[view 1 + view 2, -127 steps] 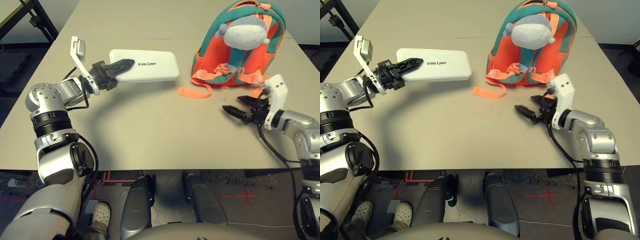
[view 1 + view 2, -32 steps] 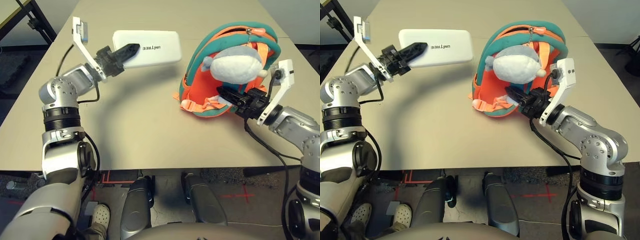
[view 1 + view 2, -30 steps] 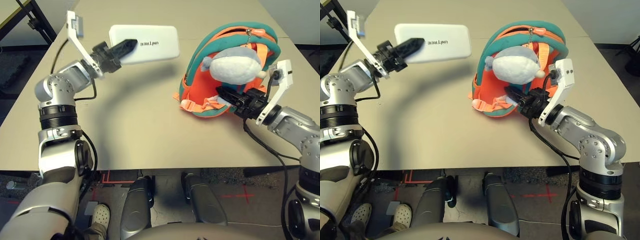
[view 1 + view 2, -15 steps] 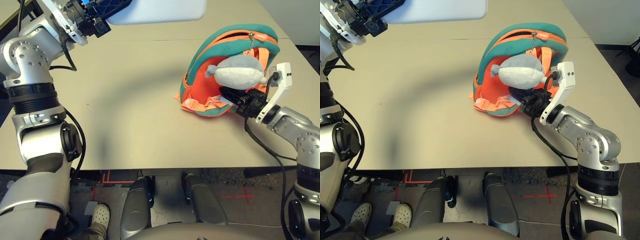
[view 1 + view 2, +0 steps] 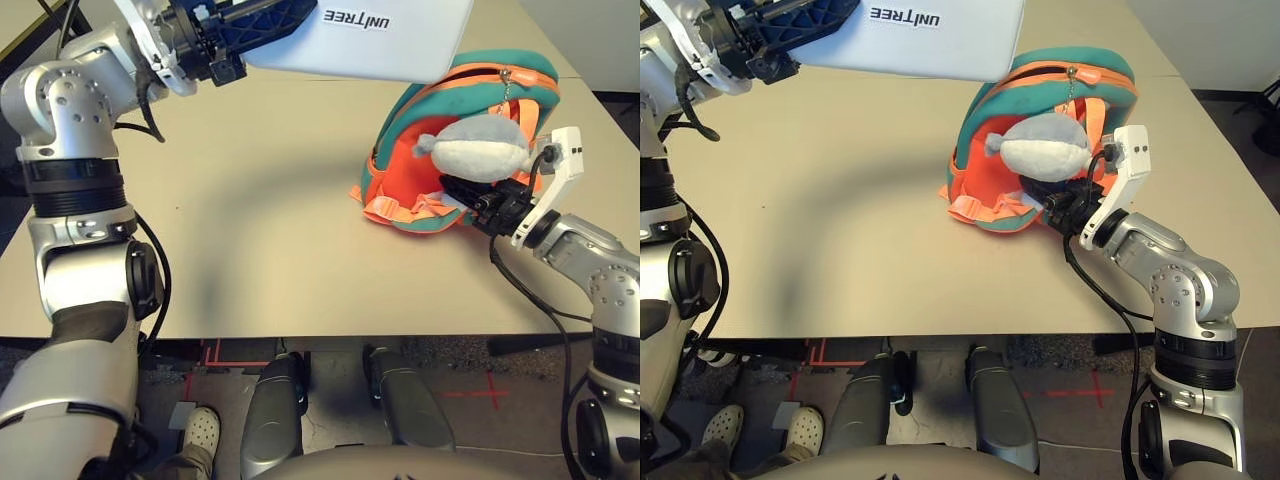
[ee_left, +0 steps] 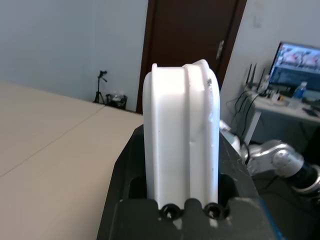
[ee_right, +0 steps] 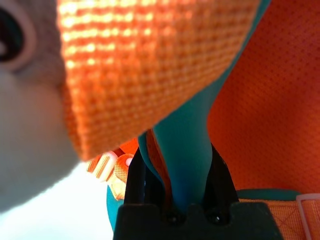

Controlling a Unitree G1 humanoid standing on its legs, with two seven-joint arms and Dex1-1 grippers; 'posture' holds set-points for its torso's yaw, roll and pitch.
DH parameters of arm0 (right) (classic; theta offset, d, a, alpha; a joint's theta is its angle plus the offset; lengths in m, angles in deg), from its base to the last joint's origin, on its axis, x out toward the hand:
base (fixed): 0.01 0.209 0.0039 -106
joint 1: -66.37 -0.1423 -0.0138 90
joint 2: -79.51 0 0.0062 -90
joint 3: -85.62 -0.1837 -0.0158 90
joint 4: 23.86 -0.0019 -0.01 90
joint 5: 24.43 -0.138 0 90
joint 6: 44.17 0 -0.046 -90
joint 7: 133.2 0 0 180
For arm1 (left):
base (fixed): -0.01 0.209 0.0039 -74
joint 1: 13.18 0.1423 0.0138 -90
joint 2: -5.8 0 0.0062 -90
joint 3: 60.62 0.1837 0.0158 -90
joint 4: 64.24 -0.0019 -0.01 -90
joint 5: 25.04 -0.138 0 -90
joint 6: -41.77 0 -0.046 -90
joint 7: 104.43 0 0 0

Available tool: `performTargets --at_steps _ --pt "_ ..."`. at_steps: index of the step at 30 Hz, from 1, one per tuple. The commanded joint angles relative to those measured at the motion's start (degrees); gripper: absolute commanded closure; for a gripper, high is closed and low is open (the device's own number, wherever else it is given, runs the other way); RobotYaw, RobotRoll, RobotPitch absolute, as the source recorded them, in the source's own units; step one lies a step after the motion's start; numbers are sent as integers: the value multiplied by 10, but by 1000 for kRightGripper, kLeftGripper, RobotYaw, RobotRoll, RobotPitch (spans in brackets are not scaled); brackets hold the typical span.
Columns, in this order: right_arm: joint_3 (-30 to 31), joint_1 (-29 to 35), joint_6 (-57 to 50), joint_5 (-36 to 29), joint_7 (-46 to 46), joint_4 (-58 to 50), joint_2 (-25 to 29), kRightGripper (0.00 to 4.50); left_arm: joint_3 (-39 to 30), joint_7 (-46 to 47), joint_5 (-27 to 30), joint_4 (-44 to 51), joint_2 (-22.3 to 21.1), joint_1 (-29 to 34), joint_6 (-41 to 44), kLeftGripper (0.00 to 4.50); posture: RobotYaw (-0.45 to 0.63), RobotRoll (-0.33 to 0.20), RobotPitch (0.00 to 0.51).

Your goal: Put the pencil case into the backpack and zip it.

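Observation:
The white pencil case (image 5: 385, 40) hangs in the air, dark lettering facing up, with my left gripper (image 5: 268, 20) shut on its left end. Its right end reaches over the top of the orange and teal backpack (image 5: 400, 185). In the left wrist view the pencil case (image 6: 182, 125) stands edge-on between the black fingers (image 6: 125, 170). The backpack leans on the table, and its orange-zipped mouth (image 5: 470, 80) gapes up and to the left. A grey plush toy (image 5: 480, 155) hangs on its front. My right gripper (image 5: 472, 197) is shut on the backpack's teal fabric (image 7: 187, 145) just under the toy.
The beige table (image 5: 260, 230) has bare room to the left and in front of the backpack. Its front edge (image 5: 300, 335) is close to me. A black metal frame (image 5: 60, 25) stands off the table's far left corner.
My left arm has lifted the pencil case off the table and swung it right, up over the backpack's mouth. The right gripper has taken hold of the backpack.

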Motion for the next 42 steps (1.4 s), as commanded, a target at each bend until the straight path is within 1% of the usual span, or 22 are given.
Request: performTargets --at_steps 1,6,10,17,23,28,34,36,38,39,41,42 --pt "8 13 -17 9 9 9 -1 4153 14 -21 -31 -32 5 -23 -45 3190 -187 0 187" --pt "7 11 -18 9 11 8 -1 4153 38 -51 -56 -56 16 -32 -69 3190 -191 0 188" --pt "6 9 -17 10 12 10 -1 4153 61 -75 -73 -58 26 -27 -80 3190 -194 0 188" --pt "6 8 -15 11 16 8 -5 4153 110 -105 -127 -65 40 -20 -133 3190 -202 0 188" --pt "7 5 -14 12 18 9 -9 4153 158 -119 -200 -99 57 -20 -212 3191 -202 0 189" --pt "8 2 -12 13 17 11 -11 4153 176 -114 -236 -139 88 -24 -249 3192 -197 0 187" --pt "15 -2 -8 18 16 16 -18 4153 170 -67 -265 -221 164 -33 -294 3194 -188 0 184" --pt "17 -4 -6 21 14 18 -18 4153 150 -19 -268 -250 193 -34 -313 3194 -189 0 183" --pt "18 -7 -4 23 13 20 -19 4153 146 -2 -275 -257 205 -24 -324 2448 -195 0 182" --pt "17 -8 -4 23 12 20 -19 4153 146 -4 -278 -251 204 -18 -323 2154 -195 0 182" --pt "16 -9 -3 24 12 21 -17 4153 139 -13 -269 -228 198 -8 -302 1426 -195 0 182" --pt "15 -8 -2 25 11 21 -17 4153 132 -17 -261 -213 191 -4 -289 972 -200 0 181"
